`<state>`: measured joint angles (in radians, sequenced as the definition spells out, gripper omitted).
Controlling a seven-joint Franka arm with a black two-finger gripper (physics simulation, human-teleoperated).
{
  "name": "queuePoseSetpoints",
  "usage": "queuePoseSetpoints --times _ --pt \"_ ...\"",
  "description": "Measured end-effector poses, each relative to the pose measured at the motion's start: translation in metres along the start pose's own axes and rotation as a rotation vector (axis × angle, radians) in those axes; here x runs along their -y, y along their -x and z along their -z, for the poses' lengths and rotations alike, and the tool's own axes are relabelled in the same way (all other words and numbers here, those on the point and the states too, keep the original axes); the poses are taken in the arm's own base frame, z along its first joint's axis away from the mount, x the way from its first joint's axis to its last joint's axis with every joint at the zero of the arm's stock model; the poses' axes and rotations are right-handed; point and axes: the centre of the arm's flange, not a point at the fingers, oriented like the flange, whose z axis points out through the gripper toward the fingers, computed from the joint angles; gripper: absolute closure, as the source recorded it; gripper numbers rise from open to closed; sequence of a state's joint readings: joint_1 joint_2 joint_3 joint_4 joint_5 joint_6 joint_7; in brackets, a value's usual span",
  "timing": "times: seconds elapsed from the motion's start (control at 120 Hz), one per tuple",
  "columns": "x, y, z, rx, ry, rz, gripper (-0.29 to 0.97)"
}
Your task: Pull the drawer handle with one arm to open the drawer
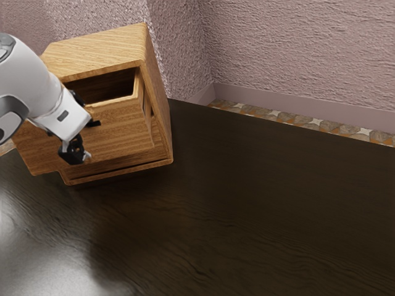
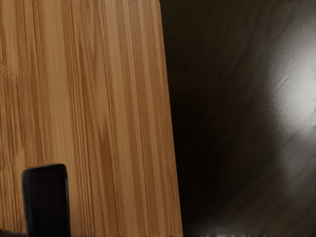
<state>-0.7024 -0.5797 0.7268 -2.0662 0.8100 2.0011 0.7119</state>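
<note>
- The dark wood-grain table (image 1: pixel 259 216) spans the exterior view; in the wrist view it (image 2: pixel 237 123) lies beside a wooden panel and carries a pale glare.
- A rough pinkish wall (image 1: pixel 296 43) stands behind, with a strip of patterned tile floor (image 1: pixel 308 120) at its foot.
- The light-wood cabinet (image 1: pixel 99 49) sits on the table at the exterior view's upper left, close to the wall's corner.
- Its drawer (image 1: pixel 120 129) stands partly pulled out of the cabinet. The open top shows a shadowed cavity — what it holds cannot be made out.
- The white arm (image 1: pixel 31 92) comes in from the exterior view's left and covers part of the drawer front.
- The black gripper (image 1: pixel 74 153) sits against the lower part of that front, over the spot where the handle would be. How wide it stands cannot be told.
- In the wrist view a vertical-grained wooden panel (image 2: pixel 89 108) is close under the hand — drawer or cabinet face is unclear.
</note>
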Motion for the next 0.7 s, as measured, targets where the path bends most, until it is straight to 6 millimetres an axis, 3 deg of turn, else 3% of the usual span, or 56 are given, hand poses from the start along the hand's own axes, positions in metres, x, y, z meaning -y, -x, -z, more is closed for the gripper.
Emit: queuePoseSetpoints --times 0.217,0.433,0.7 --pt "-0.012 0.010 0.006 -0.002 0.001 0.015 0.03" --pt "-0.024 0.004 0.013 -0.006 0.002 0.014 -0.02" --pt "-0.036 0.003 0.022 -0.010 -0.008 0.017 0.01"
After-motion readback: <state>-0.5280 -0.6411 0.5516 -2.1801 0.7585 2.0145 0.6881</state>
